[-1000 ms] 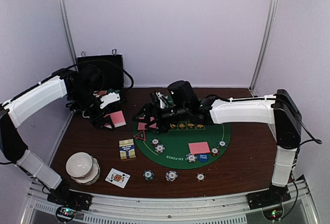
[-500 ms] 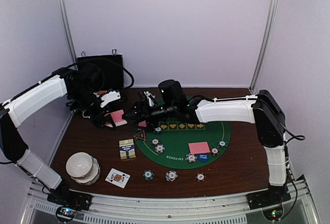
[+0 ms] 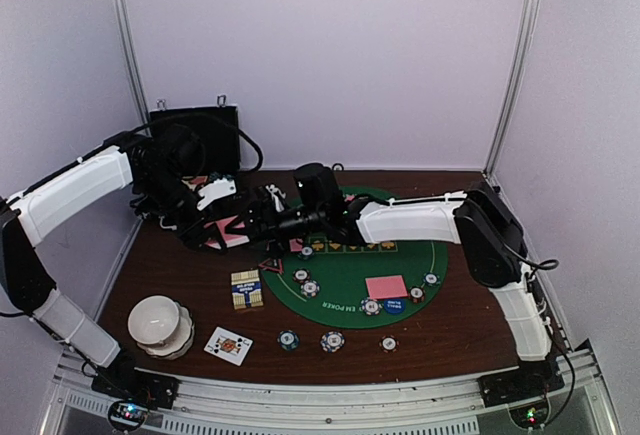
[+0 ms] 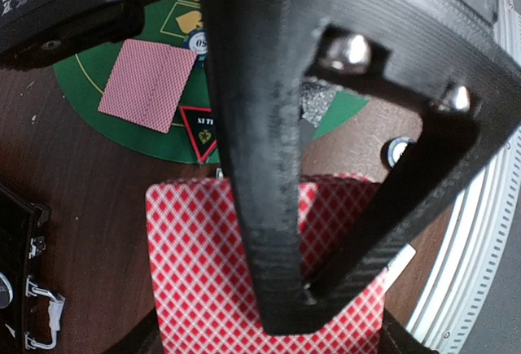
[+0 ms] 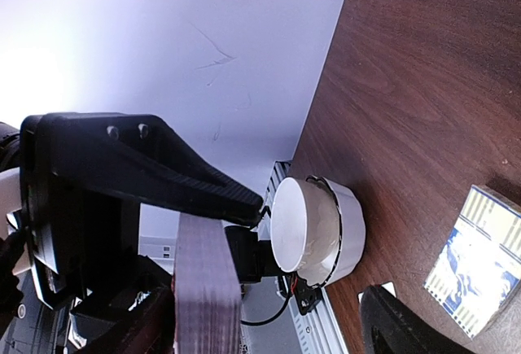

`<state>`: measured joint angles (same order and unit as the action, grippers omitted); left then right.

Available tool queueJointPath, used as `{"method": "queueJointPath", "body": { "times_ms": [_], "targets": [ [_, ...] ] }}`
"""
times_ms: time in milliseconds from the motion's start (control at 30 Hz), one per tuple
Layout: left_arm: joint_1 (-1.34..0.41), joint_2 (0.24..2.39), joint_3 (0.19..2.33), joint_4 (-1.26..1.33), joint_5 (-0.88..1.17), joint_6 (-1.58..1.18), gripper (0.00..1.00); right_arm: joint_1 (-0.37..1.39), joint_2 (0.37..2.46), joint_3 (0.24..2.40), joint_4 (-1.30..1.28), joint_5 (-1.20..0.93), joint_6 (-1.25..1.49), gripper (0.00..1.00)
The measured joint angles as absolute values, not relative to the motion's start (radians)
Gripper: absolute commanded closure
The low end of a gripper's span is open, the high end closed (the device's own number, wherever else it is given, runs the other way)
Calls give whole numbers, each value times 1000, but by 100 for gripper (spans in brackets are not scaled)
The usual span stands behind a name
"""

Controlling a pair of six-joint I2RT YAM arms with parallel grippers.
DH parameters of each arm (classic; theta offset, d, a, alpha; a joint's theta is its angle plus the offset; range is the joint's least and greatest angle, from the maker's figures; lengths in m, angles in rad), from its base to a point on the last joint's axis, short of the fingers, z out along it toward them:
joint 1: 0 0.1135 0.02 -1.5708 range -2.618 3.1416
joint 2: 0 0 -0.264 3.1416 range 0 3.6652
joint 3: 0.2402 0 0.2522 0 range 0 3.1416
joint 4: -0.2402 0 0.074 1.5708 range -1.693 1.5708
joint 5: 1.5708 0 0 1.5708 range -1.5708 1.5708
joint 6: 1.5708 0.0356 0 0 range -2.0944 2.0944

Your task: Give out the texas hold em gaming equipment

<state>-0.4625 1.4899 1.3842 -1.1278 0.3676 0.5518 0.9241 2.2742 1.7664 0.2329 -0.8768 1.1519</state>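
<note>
Jaws of the left gripper (image 3: 205, 220) were clamped on the pink-backed deck (image 4: 195, 305), above the table (image 3: 480, 300) at its far left; the right gripper (image 5: 264, 309) had jaws wide open, empty, the deck edge-on just inside one finger.

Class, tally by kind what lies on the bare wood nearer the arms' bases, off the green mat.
chips: 3
face-up card: 1
card box: 1
bowl stack: 1
Total: 6
</note>
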Motion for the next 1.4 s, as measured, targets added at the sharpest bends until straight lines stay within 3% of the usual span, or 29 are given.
{"method": "queueJointPath", "body": {
  "times_ms": [533, 1000, 1400],
  "targets": [
    [-468, 1494, 1384, -1127, 364, 553, 100, 912, 2323, 1811, 258, -911, 1198, 34],
    [-473, 1494, 1384, -1126, 358, 559, 100, 876, 2238, 1758, 167, -924, 1135, 58],
    [-473, 1494, 1384, -1126, 354, 560, 100, 863, 2163, 1661, 211, -924, 1196, 69]
  ]
}}
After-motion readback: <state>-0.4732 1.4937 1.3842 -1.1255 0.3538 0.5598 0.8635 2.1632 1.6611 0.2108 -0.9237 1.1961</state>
